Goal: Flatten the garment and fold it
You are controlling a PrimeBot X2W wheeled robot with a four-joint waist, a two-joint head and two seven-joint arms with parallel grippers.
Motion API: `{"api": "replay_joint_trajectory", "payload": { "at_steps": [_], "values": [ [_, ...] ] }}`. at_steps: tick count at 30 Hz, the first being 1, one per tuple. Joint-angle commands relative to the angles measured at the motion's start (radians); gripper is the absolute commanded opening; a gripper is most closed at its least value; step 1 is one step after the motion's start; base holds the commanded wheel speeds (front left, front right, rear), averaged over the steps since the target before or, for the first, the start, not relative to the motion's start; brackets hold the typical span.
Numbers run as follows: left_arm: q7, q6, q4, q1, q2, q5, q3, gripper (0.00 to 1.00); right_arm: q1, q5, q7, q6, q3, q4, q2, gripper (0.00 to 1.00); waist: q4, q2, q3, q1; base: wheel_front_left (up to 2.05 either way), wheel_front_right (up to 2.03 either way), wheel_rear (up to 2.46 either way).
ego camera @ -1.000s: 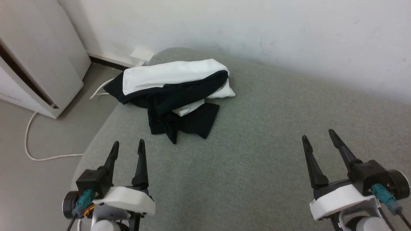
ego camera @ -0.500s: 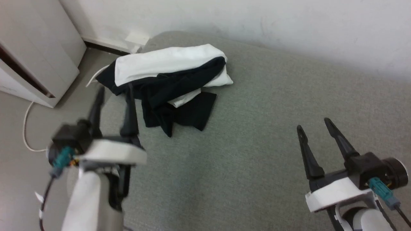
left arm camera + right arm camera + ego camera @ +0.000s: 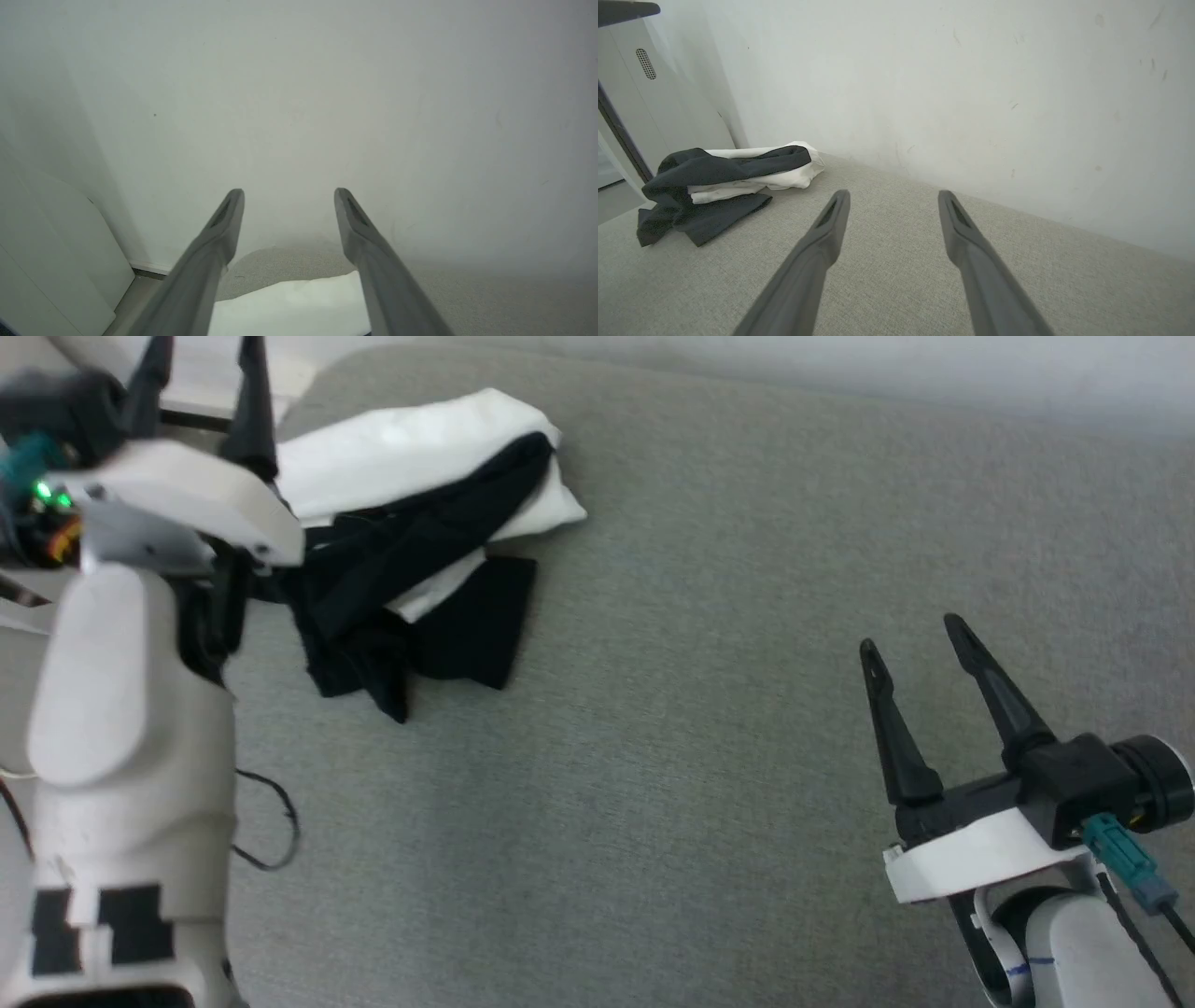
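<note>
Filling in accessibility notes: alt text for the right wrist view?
A crumpled white-and-black garment lies bunched at the far left of a grey padded surface, near a pale wall. The open, empty right gripper points across bare fabric, well apart from it.

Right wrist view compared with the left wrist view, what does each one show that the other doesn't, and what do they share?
Right wrist view: the crumpled garment, black sleeves draped over its white body, a vented cabinet, and the open right gripper. Left wrist view: the open left gripper, aimed mostly at the wall, with just a white strip of the garment between its fingers. Both: that wall and the grey cushioned surface.
</note>
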Motion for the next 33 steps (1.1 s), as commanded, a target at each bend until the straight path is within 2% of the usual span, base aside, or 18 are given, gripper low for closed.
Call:
{"api": "replay_joint_trajectory", "payload": {
  "at_steps": [1,11,12,16,24,25,26,27,29,33],
  "values": [
    [0.042,-0.014,0.071,-0.074,0.026,-0.021,0.002,1.0,-0.027,0.003,-0.013,-0.002,0.006,-0.002,0.001,1.0,-0.084,0.0,0.097,-0.0002,0.0,0.0,0.0],
    [0.33,-0.052,0.421,-0.266,0.121,-0.142,0.004,1.0,-0.098,0.023,-0.053,-0.002,0.039,0.024,0.001,1.0,-0.168,0.0,0.217,-0.0002,0.0,0.0,0.0],
    [0.33,-0.052,0.421,-0.266,0.121,-0.142,0.004,1.0,-0.098,0.023,-0.053,-0.002,0.039,0.024,0.001,1.0,-0.168,0.0,0.217,-0.0002,0.0,0.0,0.0],
    [0.447,-0.061,0.536,-0.3,0.15,-0.192,0.002,1.0,-0.116,0.032,-0.067,-0.002,0.051,0.033,0.001,1.0,-0.194,0.0,0.252,-0.0002,0.0,0.0,0.0],
    [0.642,-0.064,0.65,-0.295,0.174,-0.211,-0.04,1.0,-0.123,0.046,-0.079,-0.002,0.058,0.055,0.001,1.0,-0.22,0.0,0.262,-0.0002,0.0,0.0,0.0],
    [0.668,-0.064,0.664,-0.292,0.174,-0.213,-0.043,0.71,-0.123,0.047,-0.08,-0.002,0.06,0.058,0.001,1.0,-0.222,0.0,0.26,-0.0002,0.0,0.0,0.0],
    [0.677,-0.064,0.671,-0.29,0.177,-0.216,-0.043,0.24,-0.124,0.051,-0.081,-0.002,0.063,0.062,0.001,1.0,-0.225,0.0,0.256,-0.0002,0.0,0.0,0.0],
    [0.683,-0.064,0.678,-0.288,0.178,-0.218,-0.044,0.0,-0.126,0.055,-0.082,-0.002,0.065,0.064,0.001,1.0,-0.227,0.0,0.252,-0.0002,0.0,0.0,0.0],
    [0.697,-0.064,0.689,-0.283,0.177,-0.221,-0.048,0.0,-0.125,0.059,-0.083,-0.002,0.066,0.069,0.001,1.0,-0.229,0.0,0.242,-0.0002,0.0,0.0,0.0],
    [0.651,-0.059,0.675,-0.283,0.187,-0.206,-0.062,0.0,-0.121,0.065,-0.086,-0.002,0.062,0.083,0.001,1.0,-0.225,0.0,0.212,-0.0002,0.0,0.0,0.0]
  ]
}}
